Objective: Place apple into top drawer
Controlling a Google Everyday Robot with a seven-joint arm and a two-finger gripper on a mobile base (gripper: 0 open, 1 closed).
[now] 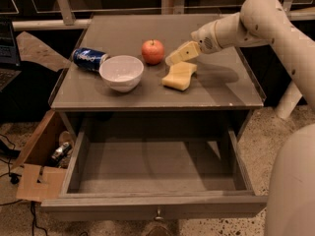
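Note:
The red-orange apple [153,51] stands upright on the grey tabletop [236,87], behind and right of the white bowl. The top drawer [152,168] is pulled open below the tabletop and holds nothing; its small metal knob [158,213] shows on the front. My gripper [173,59] reaches in from the right on the white arm, just right of the apple and above the yellow sponge [180,75]. It holds nothing.
A white bowl [121,73] stands left of the apple. A blue can [88,59] lies on its side at the table's left edge. An open cardboard box [42,156] with items sits on the floor at the left.

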